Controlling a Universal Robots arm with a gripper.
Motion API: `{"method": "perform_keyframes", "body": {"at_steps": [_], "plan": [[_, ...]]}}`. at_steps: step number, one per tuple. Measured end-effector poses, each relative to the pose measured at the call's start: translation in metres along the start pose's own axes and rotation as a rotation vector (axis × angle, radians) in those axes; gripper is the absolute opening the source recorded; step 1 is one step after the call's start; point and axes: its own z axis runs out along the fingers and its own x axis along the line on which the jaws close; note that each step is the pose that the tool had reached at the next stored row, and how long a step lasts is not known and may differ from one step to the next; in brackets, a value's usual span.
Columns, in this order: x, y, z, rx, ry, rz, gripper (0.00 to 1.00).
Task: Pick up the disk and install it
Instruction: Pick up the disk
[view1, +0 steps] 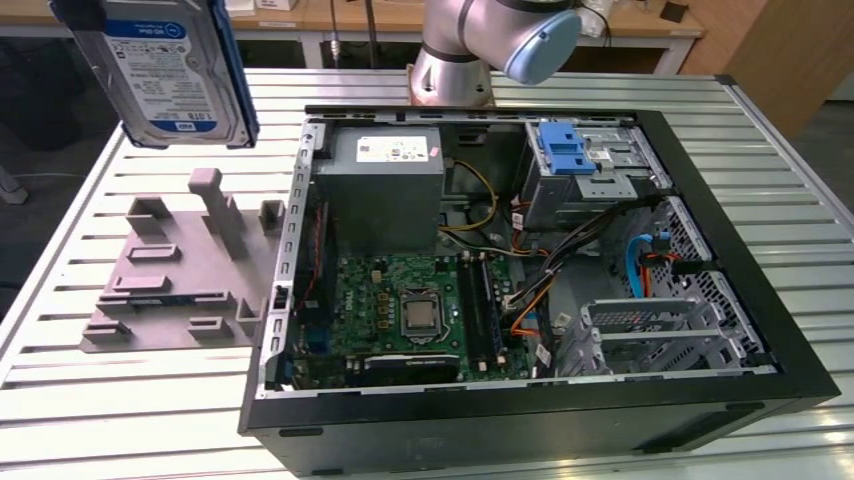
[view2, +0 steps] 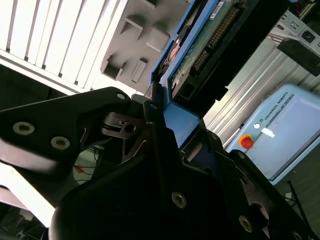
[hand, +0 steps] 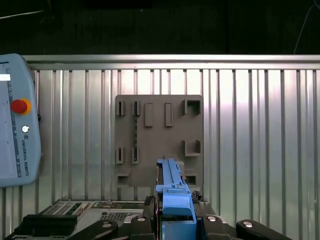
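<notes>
Above the grey fixture (view1: 174, 270) on the worktop (view1: 54, 380), the disk (view1: 174, 70) hangs upright, its blue-bracketed edge clamped in the closed gripper (hand: 175, 220). The open computer case (view1: 534, 420) stands just beside the fixture, toward the exterior view's right.

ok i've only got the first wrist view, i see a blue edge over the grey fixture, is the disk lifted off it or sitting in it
Observer: Lifted. In the exterior view the disk hangs upright in the air above the grey fixture, apart from it, with its label facing the camera.
Operator: and where's the pc from there
Observer: The open computer case lies on the slatted table, beside the fixture on the exterior view's right.
</notes>
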Motion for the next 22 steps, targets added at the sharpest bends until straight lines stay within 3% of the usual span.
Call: {"method": "perform_keyframes", "body": {"at_steps": [5, 16, 22], "plan": [[0.0019, -0.0115, -0.0001, -0.0007, 0.0000, 0.000, 0.37], [0.0158, -0.0233, -0.0003, -0.0008, 0.0000, 0.000, 0.37], [0.0176, -0.0408, -0.0006, -0.0008, 0.0000, 0.000, 0.37]]}}
